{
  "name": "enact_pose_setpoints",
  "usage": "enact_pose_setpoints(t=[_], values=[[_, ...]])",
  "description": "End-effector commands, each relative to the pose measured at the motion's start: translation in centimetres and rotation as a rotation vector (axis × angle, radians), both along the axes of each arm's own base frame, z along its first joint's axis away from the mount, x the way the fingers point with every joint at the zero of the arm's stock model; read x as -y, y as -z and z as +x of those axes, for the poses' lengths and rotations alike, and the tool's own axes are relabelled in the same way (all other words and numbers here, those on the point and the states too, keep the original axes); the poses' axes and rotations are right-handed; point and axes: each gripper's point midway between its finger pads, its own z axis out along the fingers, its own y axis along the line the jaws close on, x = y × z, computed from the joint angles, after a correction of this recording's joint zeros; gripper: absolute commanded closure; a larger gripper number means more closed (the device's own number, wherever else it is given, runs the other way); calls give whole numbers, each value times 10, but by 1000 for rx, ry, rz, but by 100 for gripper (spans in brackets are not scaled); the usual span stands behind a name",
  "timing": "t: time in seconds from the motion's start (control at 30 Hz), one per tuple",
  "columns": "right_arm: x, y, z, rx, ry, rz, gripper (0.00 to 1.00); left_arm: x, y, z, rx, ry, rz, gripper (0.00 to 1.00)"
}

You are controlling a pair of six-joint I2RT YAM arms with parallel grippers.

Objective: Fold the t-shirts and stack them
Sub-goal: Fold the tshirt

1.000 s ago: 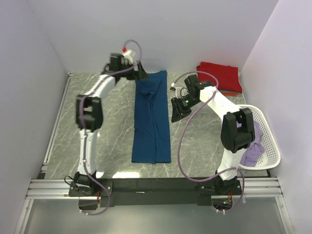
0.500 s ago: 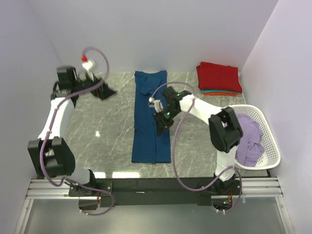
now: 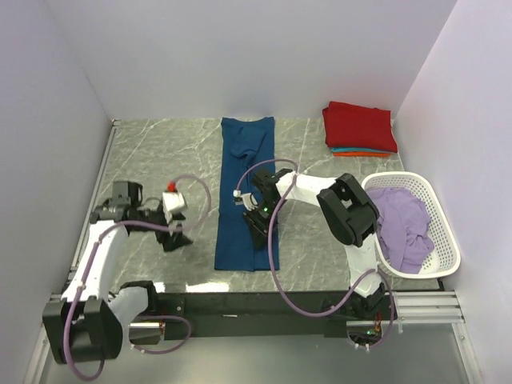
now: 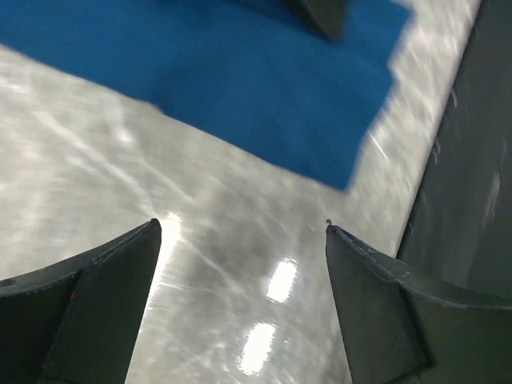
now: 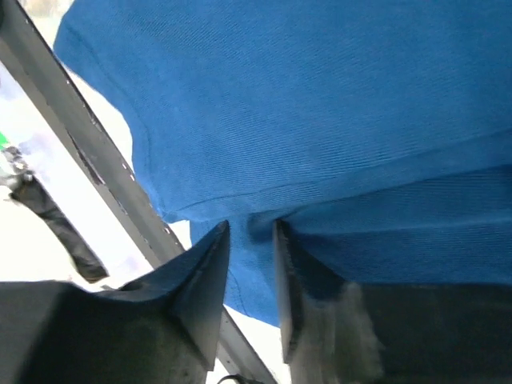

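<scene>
Well, table (image 3: 160, 152): grey marble.
Blue t-shirt (image 3: 248, 160): long narrow strip, flat mid-table.
Basket (image 3: 450, 240): right edge, holding purple clothes (image 3: 404, 220).
Red stack (image 3: 360, 126): folded, far right corner.
Right gripper (image 5: 250, 228): on the shirt's near half, jaws nearly together, cloth between; whether pinched, cannot tell.
Left gripper (image 4: 244, 228): jaws wide apart over bare marble, beside shirt's near corner.
</scene>
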Motion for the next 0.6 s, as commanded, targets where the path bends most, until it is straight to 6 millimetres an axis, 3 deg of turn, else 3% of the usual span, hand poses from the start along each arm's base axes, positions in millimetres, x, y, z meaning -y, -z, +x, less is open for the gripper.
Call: enact_pose_setpoints(t=[0.0, 0.07, 0.1, 0.13, 0.17, 0.2, 0.27, 0.3, 0.33, 0.37, 0.43, 0.47, 0.5, 0.53, 0.57], values=[[5, -16, -2, 126, -83, 10, 62, 4, 22, -41, 86, 196, 85, 11], [4, -38, 2, 196, -93, 52, 52, 7, 24, -52, 180, 268, 129, 13], [3, -63, 5, 274, -106, 103, 49, 11, 32, -62, 188, 309, 135, 16], [4, -75, 7, 325, -115, 127, 45, 13, 30, -65, 246, 335, 152, 18], [10, -80, 5, 364, -130, 135, 43, 21, 32, -73, 272, 393, 154, 19], [14, -100, 5, 460, -166, 182, 42, 24, 40, -80, 269, 414, 157, 21], [28, -98, 3, 565, -222, 165, 40, 36, 42, -79, 339, 446, 167, 24], [35, -109, 4, 686, -282, 188, 39, 40, 52, -80, 335, 453, 170, 28], [35, -109, 11, 802, -320, 179, 39, 47, 50, -73, 389, 456, 165, 30], [50, -86, -1, 823, -372, 149, 37, 53, 56, -77, 378, 467, 168, 32], [53, -95, -2, 1008, -453, 203, 35, 64, 53, -67, 424, 464, 158, 36], [63, -74, -17, 1021, -533, 182, 35, 70, 56, -71, 419, 487, 158, 38], [60, -82, -19, 1091, -543, 215, 35, 72, 62, -69, 408, 495, 182, 41], [67, -66, -30, 1088, -581, 205, 35, 80, 62, -71, 430, 529, 178, 43], [64, -64, -36, 1122, -630, 216, 35, 83, 66, -72, 426, 541, 186, 45]])
